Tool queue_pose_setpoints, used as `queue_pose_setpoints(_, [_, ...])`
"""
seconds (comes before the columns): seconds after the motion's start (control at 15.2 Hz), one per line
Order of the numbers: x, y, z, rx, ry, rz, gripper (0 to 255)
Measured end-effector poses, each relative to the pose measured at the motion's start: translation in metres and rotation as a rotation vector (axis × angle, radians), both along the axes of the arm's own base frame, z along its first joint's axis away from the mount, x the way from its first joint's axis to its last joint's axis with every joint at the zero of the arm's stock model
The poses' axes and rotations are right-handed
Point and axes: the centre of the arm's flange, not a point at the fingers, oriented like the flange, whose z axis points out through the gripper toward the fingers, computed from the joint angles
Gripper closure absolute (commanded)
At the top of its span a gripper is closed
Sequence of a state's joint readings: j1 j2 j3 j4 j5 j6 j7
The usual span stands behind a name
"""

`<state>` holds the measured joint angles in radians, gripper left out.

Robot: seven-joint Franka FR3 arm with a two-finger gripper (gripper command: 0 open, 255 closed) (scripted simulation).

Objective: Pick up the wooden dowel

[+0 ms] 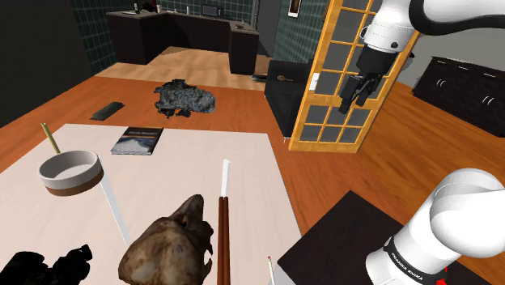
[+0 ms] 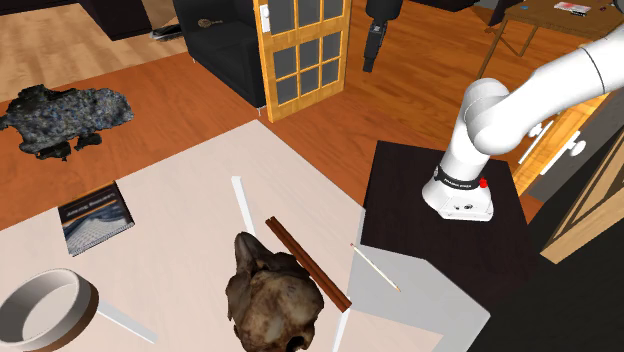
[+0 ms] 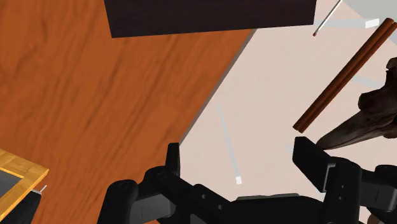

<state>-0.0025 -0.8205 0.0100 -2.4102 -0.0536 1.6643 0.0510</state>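
Observation:
The wooden dowel (image 1: 222, 235) (image 2: 307, 263) is a reddish-brown double rod lying on the pale table (image 1: 174, 174), right beside a brown skull-like object (image 1: 171, 244) (image 2: 272, 297). My gripper (image 1: 354, 101) (image 2: 369, 62) hangs high over the wooden floor past the table's edge, well away from the dowel. In the wrist view its fingers (image 3: 173, 160) stand apart with nothing between them, so the gripper (image 3: 242, 159) is open. There the dowel (image 3: 343, 76) lies ahead and off to one side, next to the skull's snout (image 3: 362, 121).
A white strip of reflected light lies by the dowel's far end. A thin red-tipped stick (image 2: 375, 268), a white ring bowl (image 1: 71, 172), a book (image 1: 137, 140) and a black lump (image 1: 44, 267) share the table. A glazed wooden door (image 1: 340, 81) stands near the gripper; the dark stand (image 2: 440, 190) adjoins the table.

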Motion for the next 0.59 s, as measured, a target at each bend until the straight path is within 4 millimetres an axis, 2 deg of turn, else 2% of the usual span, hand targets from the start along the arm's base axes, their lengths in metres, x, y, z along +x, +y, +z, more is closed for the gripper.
queue_pose_setpoints(0.13, [0.001,0.003,-0.005,0.001,0.0,-0.006,0])
queue_pose_setpoints(0.26, [0.001,0.017,-0.018,0.005,0.002,-0.028,0])
queue_pose_setpoints(0.59, [0.004,0.06,-0.068,0.016,0.006,-0.097,0])
